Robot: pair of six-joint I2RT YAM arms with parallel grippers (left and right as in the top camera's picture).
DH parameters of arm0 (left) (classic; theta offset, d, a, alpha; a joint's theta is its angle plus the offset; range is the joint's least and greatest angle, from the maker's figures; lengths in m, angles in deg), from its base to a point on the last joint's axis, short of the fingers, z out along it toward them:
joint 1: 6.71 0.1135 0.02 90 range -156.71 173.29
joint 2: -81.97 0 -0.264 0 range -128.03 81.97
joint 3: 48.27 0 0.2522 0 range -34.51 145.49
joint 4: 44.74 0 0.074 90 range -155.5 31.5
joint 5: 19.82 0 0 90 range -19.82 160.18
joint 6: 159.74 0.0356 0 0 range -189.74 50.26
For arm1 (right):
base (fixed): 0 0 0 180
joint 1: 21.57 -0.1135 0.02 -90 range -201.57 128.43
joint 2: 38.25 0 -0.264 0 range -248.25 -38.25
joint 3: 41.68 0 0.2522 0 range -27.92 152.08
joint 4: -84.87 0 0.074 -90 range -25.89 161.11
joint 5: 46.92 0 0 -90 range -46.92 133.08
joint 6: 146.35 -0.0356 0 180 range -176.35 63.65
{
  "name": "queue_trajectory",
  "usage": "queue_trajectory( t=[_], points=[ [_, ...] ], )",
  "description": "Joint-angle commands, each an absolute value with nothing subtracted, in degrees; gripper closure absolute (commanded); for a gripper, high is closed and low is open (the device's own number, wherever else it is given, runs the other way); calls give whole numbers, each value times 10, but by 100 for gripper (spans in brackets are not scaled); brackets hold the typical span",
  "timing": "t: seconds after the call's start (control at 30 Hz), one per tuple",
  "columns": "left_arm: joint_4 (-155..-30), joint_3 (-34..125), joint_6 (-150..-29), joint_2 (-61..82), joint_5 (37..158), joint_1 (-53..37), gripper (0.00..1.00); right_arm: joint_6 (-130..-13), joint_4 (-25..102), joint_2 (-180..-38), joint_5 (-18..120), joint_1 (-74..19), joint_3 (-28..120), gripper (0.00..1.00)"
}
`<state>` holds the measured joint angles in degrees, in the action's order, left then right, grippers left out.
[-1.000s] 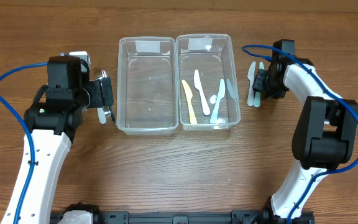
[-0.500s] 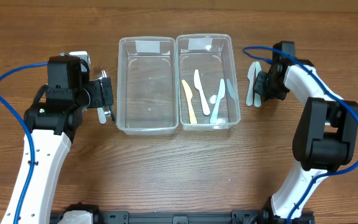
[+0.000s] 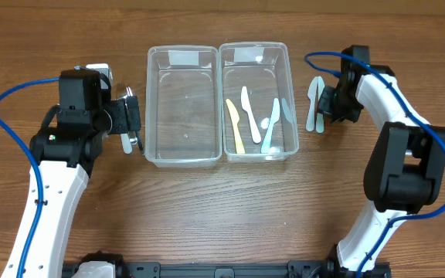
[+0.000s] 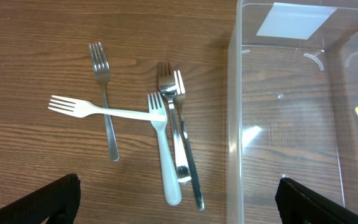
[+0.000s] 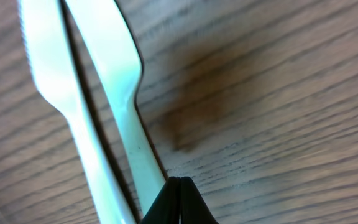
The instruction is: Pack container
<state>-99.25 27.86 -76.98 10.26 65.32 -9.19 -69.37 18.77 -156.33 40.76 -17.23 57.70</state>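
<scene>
Right wrist view: right gripper (image 5: pixel 179 200) is pinched together at the handle end of the pale green plastic utensil (image 5: pixel 122 81); can't confirm the hold. Pick step. Next: open, grasp it and carry it to the clear plastic bin (image 3: pixel 292 116) at overhead frame centre. Left gripper (image 4: pixel 179 202) is spread wide, empty.

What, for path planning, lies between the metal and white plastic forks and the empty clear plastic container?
Only bare wooden table separates forks and container, per the left wrist view.

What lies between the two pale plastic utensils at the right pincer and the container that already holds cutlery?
Nothing visible: only tabletop separates the pale plastic utensils from the cutlery container, whose upright side wall must be cleared.
</scene>
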Motion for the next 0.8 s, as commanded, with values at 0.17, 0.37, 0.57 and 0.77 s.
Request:
queue_trajectory(
  t=[0.17, 0.37, 0.57, 0.77],
  points=[
    [-992, 294, -759, 100, 662, -90, 0, -657, 207, -1537, 481, -174, 594, 86],
    [-992, 294, -759, 100, 662, -90, 0, -585, 235, -1570, 517, -178, 588, 69],
    [-992, 294, -759, 100, 662, -90, 0, -582, 254, -1586, 491, -178, 587, 65],
    [-992, 294, -759, 100, 662, -90, 0, -583, 267, -1588, 450, -177, 579, 63]
  ],
)
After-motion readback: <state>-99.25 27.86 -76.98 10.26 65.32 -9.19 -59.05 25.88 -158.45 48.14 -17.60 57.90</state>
